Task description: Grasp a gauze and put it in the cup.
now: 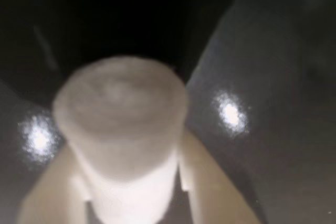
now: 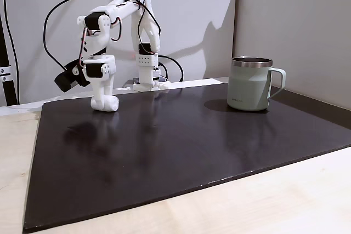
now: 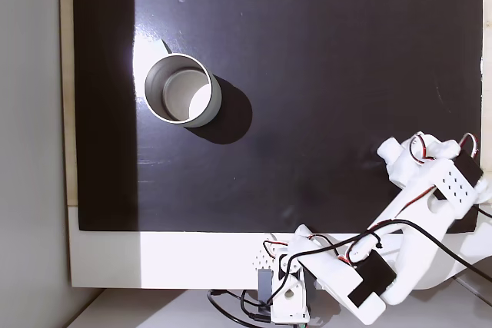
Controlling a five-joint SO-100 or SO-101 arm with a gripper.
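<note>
Gripping the gauze [image 1: 122,145] at mat level: wrist view shows the gripper [image 1: 128,203] with jaws closed on the roll's sides, roll lying on its side between the fingers [image 1: 212,187]. Grasp step looks done or nearly so; lift not started, judging by the gripper [image 2: 105,103] sitting down on the black mat [image 2: 175,152] in a fixed view. Next calls for a clean lift, then a long traverse across the mat to the cup [image 2: 250,83], well apart and empty as far as its opening [image 3: 183,90] shows. Arm folded, elbow high, wrist pointing straight down.
</note>
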